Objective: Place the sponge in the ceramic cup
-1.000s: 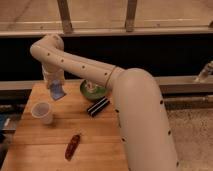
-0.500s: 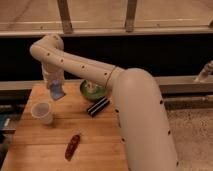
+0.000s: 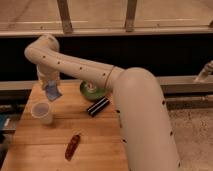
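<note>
The light-blue sponge (image 3: 53, 92) hangs from my gripper (image 3: 49, 85), which is shut on it above the back left of the wooden table (image 3: 95, 135). The arm reaches in from the lower right and bends down to it at the far left. The off-white ceramic cup (image 3: 42, 112) stands upright on the table, a little in front of and to the left of the sponge, and looks empty. The sponge is tilted and is not over the cup's rim.
A green bowl (image 3: 93, 90) with something inside sits behind the table's middle, partly behind the arm. A black ridged bar (image 3: 98, 106) lies in front of it. A red-brown elongated item (image 3: 73, 146) lies near the front. A dark wall and railing run behind the table.
The gripper with the sponge has shifted slightly to the left, closer to the cup. Nothing else on the table has moved.
</note>
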Tool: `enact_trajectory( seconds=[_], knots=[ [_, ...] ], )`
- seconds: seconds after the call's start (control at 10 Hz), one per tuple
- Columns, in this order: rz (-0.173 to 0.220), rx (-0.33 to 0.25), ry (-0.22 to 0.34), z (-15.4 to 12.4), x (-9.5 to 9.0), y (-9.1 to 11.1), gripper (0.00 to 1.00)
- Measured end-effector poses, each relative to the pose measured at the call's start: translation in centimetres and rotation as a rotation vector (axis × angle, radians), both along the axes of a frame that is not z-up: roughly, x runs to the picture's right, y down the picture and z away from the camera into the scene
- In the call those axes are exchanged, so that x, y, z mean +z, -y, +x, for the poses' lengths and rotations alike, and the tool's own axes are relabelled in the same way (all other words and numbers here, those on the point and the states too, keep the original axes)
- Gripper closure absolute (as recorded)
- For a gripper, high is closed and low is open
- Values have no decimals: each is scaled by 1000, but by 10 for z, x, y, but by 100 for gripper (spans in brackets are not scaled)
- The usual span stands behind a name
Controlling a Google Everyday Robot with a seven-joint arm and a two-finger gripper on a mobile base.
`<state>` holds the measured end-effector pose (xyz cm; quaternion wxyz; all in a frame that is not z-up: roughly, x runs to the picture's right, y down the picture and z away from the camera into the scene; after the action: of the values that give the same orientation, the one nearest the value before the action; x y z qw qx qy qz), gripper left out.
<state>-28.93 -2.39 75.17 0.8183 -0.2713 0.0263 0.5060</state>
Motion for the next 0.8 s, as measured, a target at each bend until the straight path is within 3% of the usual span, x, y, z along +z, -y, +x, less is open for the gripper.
enact_trajectory(
  seconds=[0.8],
  knots=[
    [-6, -40, 124, -50, -4, -13, 86]
  ],
)
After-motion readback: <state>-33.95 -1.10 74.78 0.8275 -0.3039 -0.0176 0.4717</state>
